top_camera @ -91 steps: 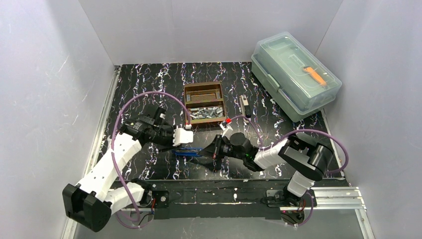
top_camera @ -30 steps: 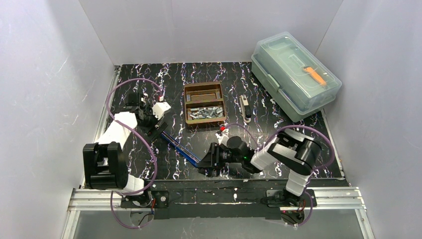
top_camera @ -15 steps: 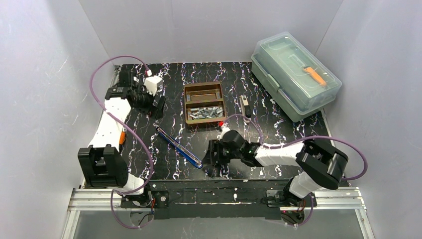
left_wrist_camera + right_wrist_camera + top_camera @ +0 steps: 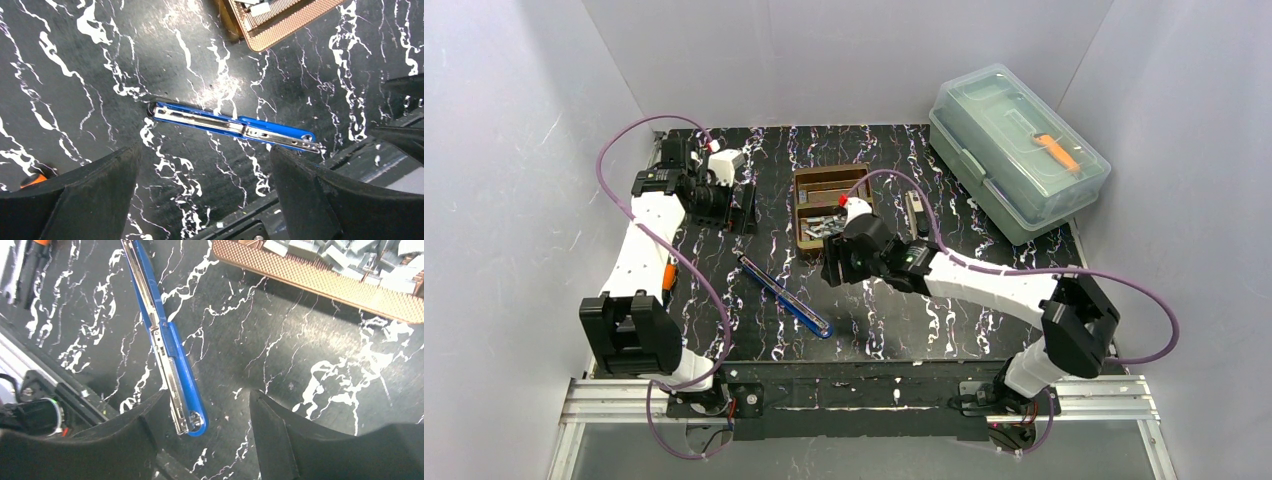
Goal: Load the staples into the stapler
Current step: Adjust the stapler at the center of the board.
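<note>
Blue stapler (image 4: 235,127), opened flat so its rail is exposed, is laid on the counter (image 4: 894,160); staples (image 4: 345,255) are heaped in the brown tray (image 4: 300,275) beyond it. Left fingers (image 4: 75,200) are spread wide, right fingers (image 4: 310,440) parted, both empty.

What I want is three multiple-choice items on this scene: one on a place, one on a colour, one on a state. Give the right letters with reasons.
1. Where is the stapler?
A in the clear box
B on the table, nearer the arms' bases than the tray
C held in a gripper

2. What colour is the stapler's body?
A red
B green
C blue

3. How is the left gripper?
A open and empty
B shut on the stapler
C shut and empty

Answers:
1. B, it lies flat on the table in front of the tray.
2. C, the body is blue around a silver rail.
3. A, its fingers stand wide apart with nothing between them.
</note>
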